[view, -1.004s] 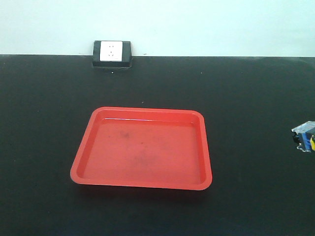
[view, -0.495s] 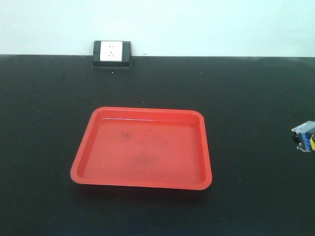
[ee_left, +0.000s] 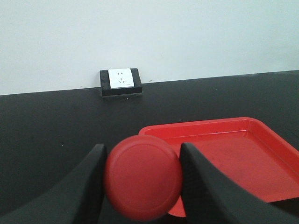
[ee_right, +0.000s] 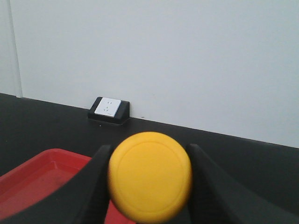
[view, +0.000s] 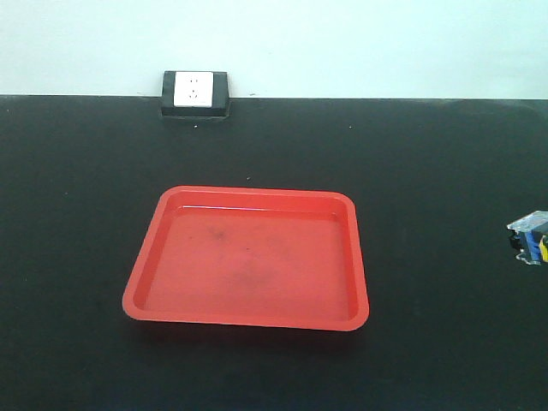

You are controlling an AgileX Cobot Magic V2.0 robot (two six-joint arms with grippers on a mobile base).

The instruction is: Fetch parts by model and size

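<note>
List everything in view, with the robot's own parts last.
Table: one, black, fills the scene.
Wall: one, pale, behind the table.
Tray: one, red, middle of the table, nothing in it.
Socket: one, white face in a black box, at the table's far edge against the wall.
Small part: one, blue, yellow and clear, at the right edge of the front view, cut off.
Red button switch: one, between the left gripper's fingers.
Yellow button switch: one, between the right gripper's fingers.
Left gripper: black, closed on the red button switch.
Right gripper: black, closed on the yellow button switch.
</note>
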